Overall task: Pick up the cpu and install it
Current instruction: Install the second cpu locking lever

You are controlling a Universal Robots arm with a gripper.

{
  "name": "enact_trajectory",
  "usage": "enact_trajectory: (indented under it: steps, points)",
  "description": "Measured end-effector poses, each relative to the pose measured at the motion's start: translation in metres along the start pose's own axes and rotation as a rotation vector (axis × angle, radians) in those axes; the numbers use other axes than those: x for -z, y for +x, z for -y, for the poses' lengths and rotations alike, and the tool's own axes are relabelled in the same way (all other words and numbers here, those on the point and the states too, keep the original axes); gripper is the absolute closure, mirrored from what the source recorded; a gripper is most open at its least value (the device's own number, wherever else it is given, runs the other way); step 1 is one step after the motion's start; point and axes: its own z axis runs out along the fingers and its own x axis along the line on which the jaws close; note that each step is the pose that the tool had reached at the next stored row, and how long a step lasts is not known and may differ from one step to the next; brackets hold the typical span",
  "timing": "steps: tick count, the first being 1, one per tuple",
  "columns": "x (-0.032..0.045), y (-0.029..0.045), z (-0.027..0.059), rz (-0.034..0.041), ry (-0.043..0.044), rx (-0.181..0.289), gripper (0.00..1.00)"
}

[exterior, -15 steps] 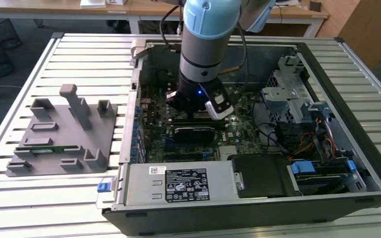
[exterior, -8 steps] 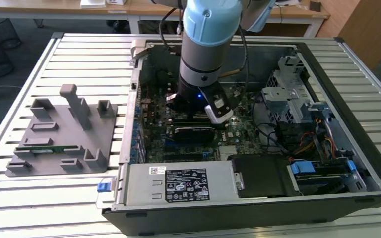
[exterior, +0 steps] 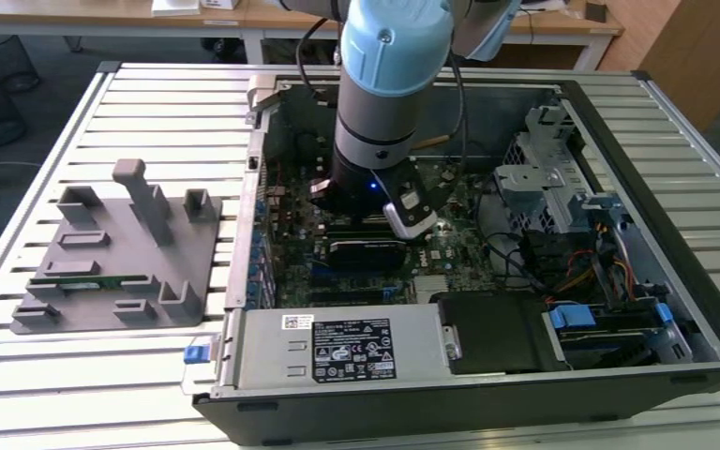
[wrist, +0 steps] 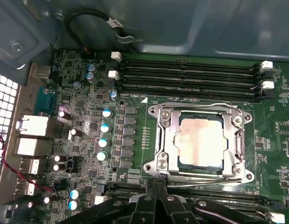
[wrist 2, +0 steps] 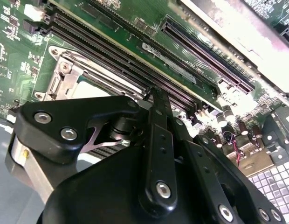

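Cpu (wrist: 201, 141) sits flat in metal socket frame (wrist: 161, 140) on motherboard (wrist: 130, 140), shiny top up, so looks already in place. My gripper (wrist: 158, 198) hovers just beside socket, fingers pressed together, holding nothing. First wrist view shows chip clearly; exterior view shows my arm (exterior: 392, 84) low inside computer case (exterior: 660, 103).

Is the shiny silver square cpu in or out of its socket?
In: the shiny silver square cpu lies flat inside the metal socket frame.
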Motion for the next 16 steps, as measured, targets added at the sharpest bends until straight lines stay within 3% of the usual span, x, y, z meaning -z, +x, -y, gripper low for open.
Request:
enact_trajectory:
  steps: [5,10,16]
  points:
    - [-0.0034,0.0015,0.0008,-0.0002,-0.0085,0.003,0.89]
    - [-0.0063,0.0025,0.0014,0.0005,-0.0332,0.007,0.89]
    - [-0.0096,0.0043,0.0020,0.0010,-0.0552,0.012,0.89]
